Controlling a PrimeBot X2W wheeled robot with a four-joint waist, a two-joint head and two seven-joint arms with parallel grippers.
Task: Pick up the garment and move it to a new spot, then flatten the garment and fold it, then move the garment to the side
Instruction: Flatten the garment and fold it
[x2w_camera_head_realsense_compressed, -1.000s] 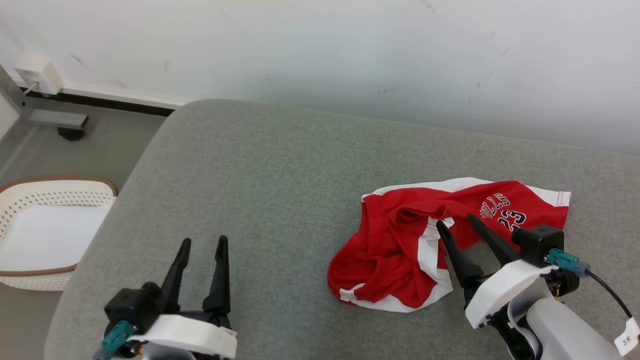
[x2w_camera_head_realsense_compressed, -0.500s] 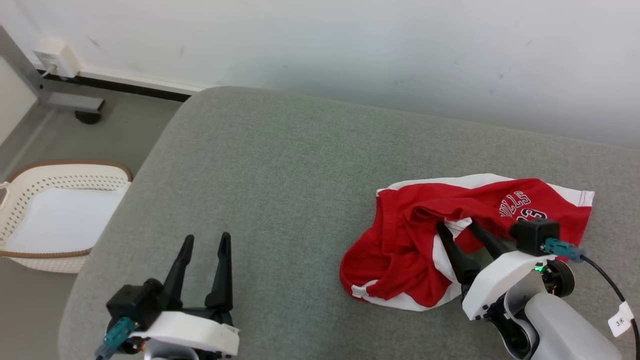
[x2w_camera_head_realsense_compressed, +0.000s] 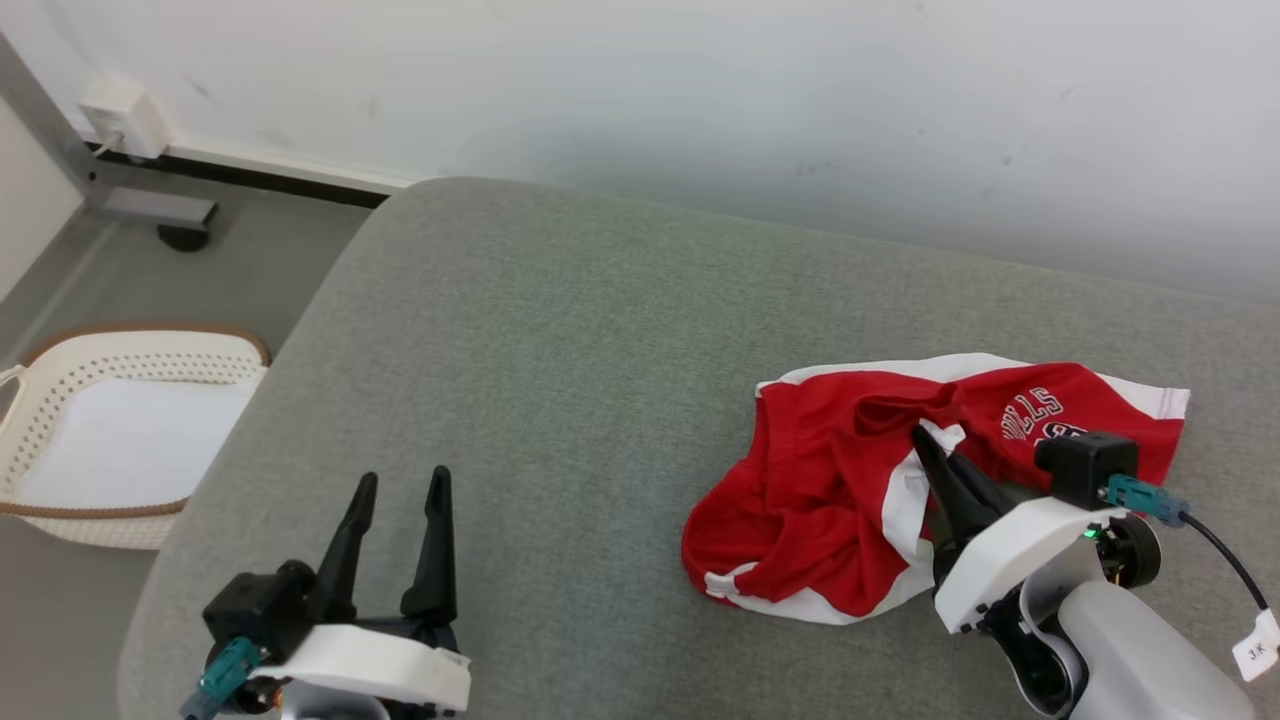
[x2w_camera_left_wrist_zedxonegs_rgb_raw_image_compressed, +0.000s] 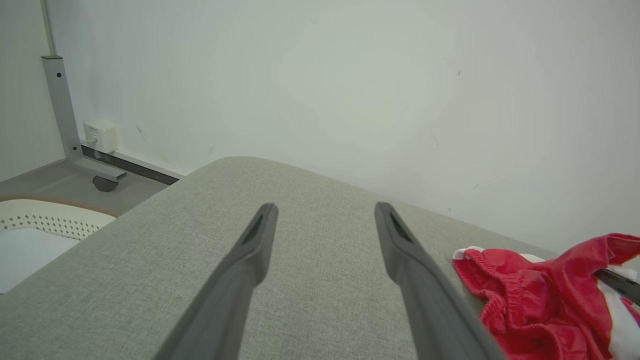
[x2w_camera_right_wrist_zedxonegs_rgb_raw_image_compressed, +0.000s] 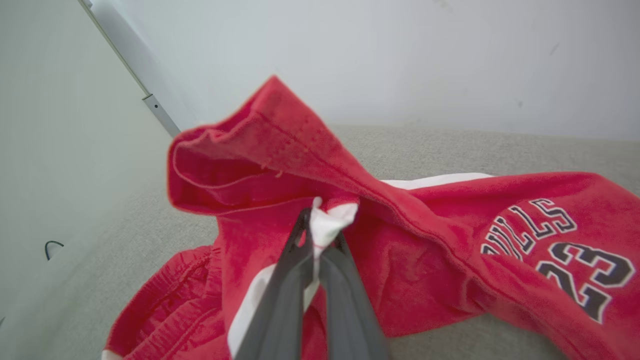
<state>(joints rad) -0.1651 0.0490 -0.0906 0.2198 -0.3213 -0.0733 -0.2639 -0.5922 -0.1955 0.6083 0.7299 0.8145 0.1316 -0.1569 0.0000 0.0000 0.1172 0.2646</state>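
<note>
The grey upholstered cushion (x2w_camera_head_realsense_compressed: 560, 330) carries everything, its rounded far-left corner set close to the white wall. On its right part lies the red and white garment (x2w_camera_head_realsense_compressed: 800, 490), crumpled, with its lettered leg stretched toward the right edge. From the head view the right gripper (x2w_camera_head_realsense_compressed: 928, 442) reaches into the middle of the heap, its dark fingers drawn together. The right wrist view gives what that angle cannot: the fingers are clenched on a fold of the garment's white stripe, a tuft of it sticking out past the tips, and a red ridge of cloth stands raised just beyond them, with the number 23 printed to one side. The left gripper (x2w_camera_head_realsense_compressed: 404, 478) hangs over the cushion's near-left area, its fingers spread wide with nothing between them, well apart from the garment. A white perforated basket (x2w_camera_head_realsense_compressed: 60, 370) sits on the floor beside the cushion's left edge. A small wall box (x2w_camera_head_realsense_compressed: 120, 115) is mounted low on the wall beyond the far-left corner.
</note>
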